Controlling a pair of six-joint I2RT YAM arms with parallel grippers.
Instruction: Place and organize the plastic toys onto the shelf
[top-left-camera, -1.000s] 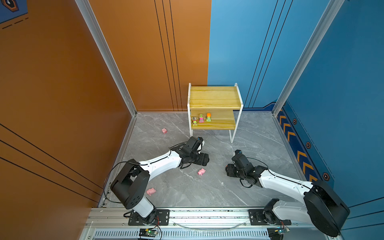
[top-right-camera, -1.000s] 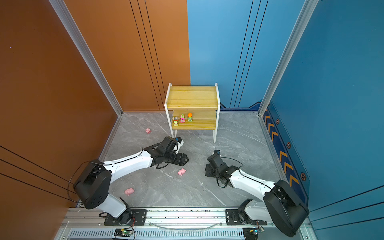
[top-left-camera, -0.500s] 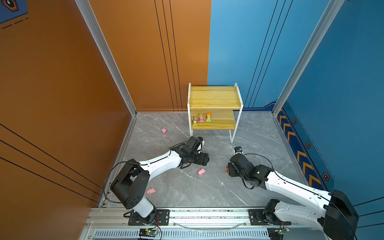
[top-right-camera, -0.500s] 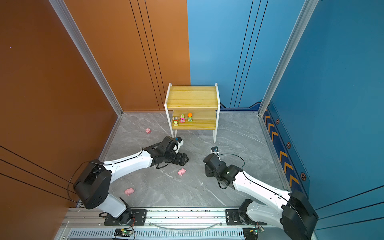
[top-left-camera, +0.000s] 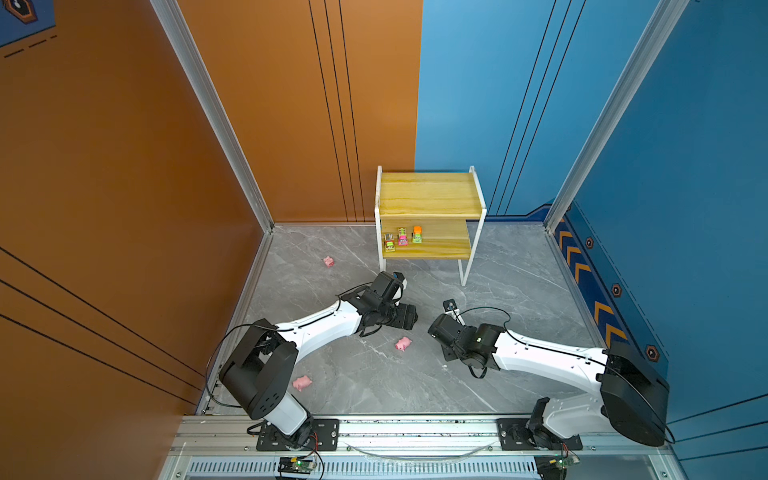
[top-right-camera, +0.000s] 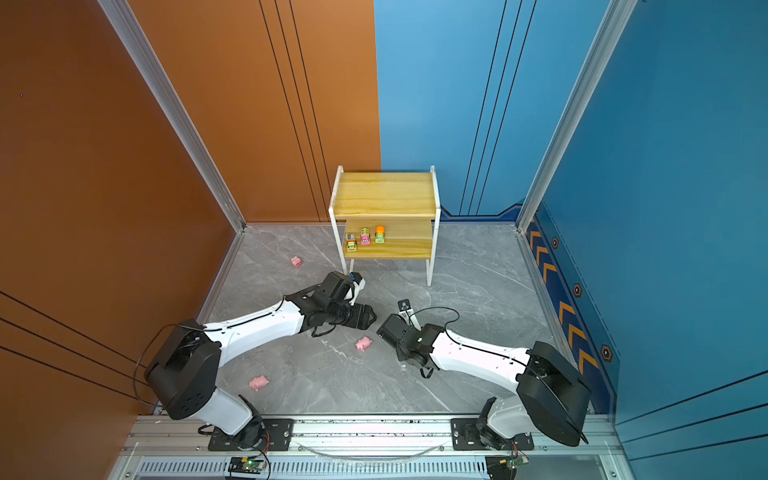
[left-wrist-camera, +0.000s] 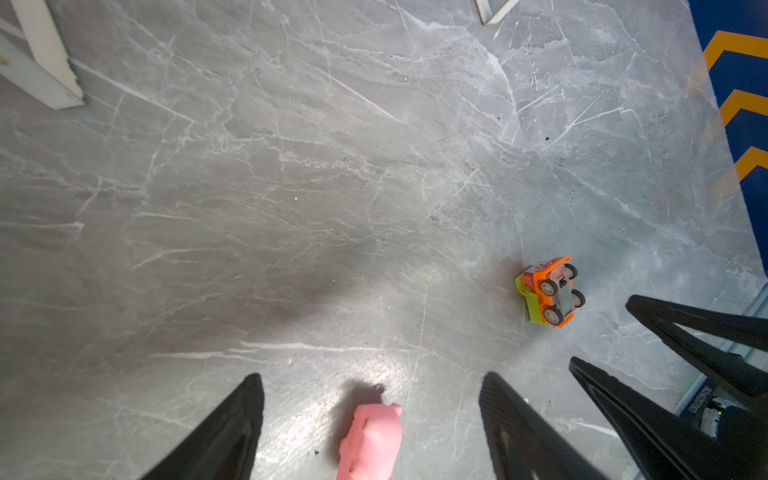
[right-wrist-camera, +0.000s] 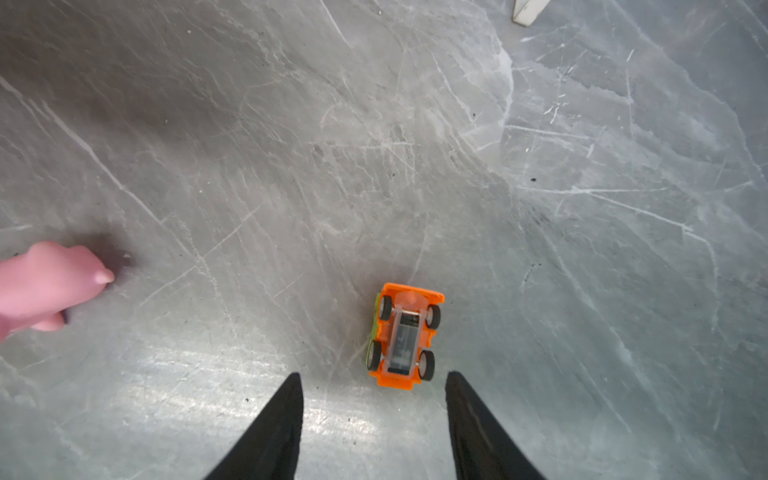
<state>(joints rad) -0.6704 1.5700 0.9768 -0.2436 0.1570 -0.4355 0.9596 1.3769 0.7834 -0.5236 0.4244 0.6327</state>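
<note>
My left gripper (left-wrist-camera: 372, 399) hangs low, spread wide over a pig (left-wrist-camera: 371, 440). My right gripper (right-wrist-camera: 374, 395) hovers parted, empty, an overturned truck (right-wrist-camera: 405, 336) at its twelve o'clock.

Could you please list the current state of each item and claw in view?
Orange truck: overturned on the floor, wheels up.
Nearest pig: on the floor, between the arms.
Three trucks: standing on the lower board.
Shelf: top board bare.
Left claw: open, empty.
Right claw: open, empty.
</note>
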